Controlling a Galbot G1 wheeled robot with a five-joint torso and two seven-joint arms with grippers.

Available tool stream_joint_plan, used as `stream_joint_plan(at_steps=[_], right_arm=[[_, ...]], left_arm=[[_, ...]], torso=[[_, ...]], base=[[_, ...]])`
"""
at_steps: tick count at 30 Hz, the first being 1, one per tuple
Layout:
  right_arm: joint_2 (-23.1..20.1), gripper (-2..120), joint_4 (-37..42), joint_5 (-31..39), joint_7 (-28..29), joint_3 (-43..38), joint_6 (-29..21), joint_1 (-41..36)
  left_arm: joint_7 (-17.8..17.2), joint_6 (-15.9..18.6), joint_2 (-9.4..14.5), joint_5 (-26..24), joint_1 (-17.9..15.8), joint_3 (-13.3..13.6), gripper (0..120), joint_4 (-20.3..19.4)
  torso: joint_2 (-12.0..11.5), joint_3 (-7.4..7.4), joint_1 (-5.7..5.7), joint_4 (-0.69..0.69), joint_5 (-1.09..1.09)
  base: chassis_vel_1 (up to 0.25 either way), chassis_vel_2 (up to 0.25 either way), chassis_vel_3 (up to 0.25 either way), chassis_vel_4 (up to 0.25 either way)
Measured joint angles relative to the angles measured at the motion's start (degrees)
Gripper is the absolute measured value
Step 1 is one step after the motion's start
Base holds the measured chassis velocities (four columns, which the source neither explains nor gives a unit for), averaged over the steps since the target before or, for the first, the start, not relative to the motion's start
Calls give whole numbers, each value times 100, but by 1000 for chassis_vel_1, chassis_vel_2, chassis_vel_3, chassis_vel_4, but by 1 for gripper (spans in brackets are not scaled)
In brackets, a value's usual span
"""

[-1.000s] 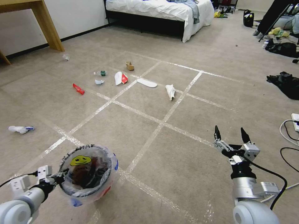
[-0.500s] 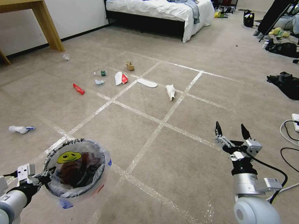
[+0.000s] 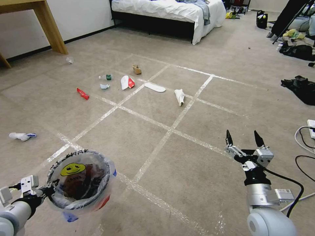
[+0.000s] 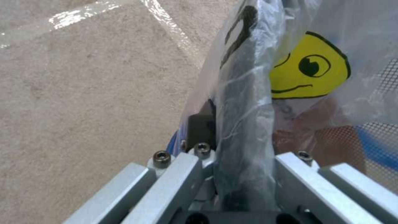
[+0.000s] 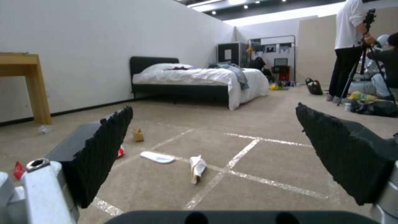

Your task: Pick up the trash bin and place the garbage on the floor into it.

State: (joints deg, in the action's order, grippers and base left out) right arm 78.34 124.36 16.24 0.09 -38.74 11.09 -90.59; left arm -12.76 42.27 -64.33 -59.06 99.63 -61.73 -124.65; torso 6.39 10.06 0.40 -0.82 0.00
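Gripping trash bin point(image 3: 80, 183) rim, left pincer point(image 3: 49, 190)

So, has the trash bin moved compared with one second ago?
Yes. The trash bin, held at its rim by the left claw, has shifted to the robot's left, away from the tape line on the carpet, which has not shifted in the head view.

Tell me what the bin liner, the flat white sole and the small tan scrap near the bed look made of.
Bin liner, held by the left gripper: thin clear plastic film, glossy and wrinkled. Flat white sole: probably soft foam or fabric, matte and thin. Small tan scrap: likely cardboard, dull brown with folded edges.
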Motion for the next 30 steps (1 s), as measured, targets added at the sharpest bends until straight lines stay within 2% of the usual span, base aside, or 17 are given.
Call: stream_joint_plan(at_steps=[8,14,30], right_arm=[[15,100,-50,-25,-61,-2,65,11],[19,100,-59,-32,-90,16,64,13],[36,100,-112,-80,-150,74,44,69]], left_arm=[[0,-2,22,12,-39,9,1,55],[8,-4,37,11,-35,-19,1,80],[29,-19,-19,65,-11,-29,1,98]], torso=[[0,0,0,0,0],[1,-1,-1,0,0],[0,0,1,1,1]], base=[[0,0,0,0],[-92,56,69,-63],[-161,165,167,-154]])
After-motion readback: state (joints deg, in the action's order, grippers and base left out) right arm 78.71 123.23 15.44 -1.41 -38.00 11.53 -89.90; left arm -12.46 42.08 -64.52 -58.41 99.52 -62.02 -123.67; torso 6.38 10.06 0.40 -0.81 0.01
